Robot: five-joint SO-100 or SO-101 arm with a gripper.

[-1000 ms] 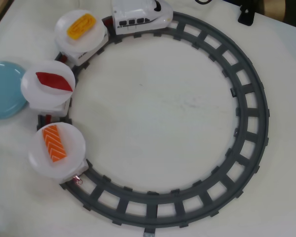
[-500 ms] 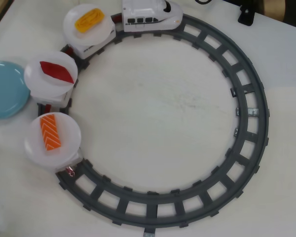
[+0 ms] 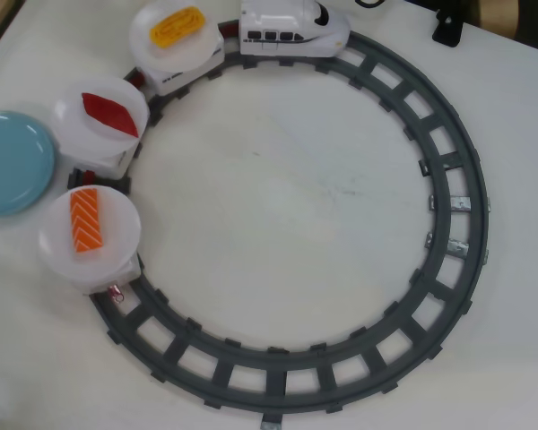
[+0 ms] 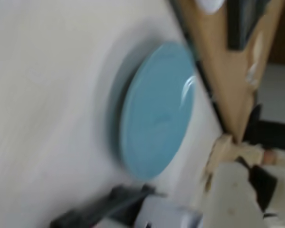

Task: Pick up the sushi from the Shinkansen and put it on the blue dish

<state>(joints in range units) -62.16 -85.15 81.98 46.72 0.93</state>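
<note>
The orange sushi (image 3: 86, 219) with white stripes lies on the round white plate of the last carriage (image 3: 90, 235), at the left of the overhead view. The white Shinkansen (image 3: 291, 30) stands at the top of the grey track (image 3: 448, 179). It pulls carriages holding a yellow egg piece (image 3: 177, 25) and a red piece (image 3: 109, 113). The empty blue dish (image 3: 9, 161) sits at the left edge, beside the carriages. It fills the middle of the blurred wrist view (image 4: 156, 109). My gripper does not show in the overhead view. A pale blurred shape (image 4: 242, 190) at the wrist view's lower right may be part of it.
The grey oval track rings a bare white table top (image 3: 287, 188). A black object (image 3: 448, 29) stands at the top right edge. In the wrist view a piece of dark track (image 4: 99, 211) shows at the bottom, and a wooden edge (image 4: 218, 61) runs along the table's far side.
</note>
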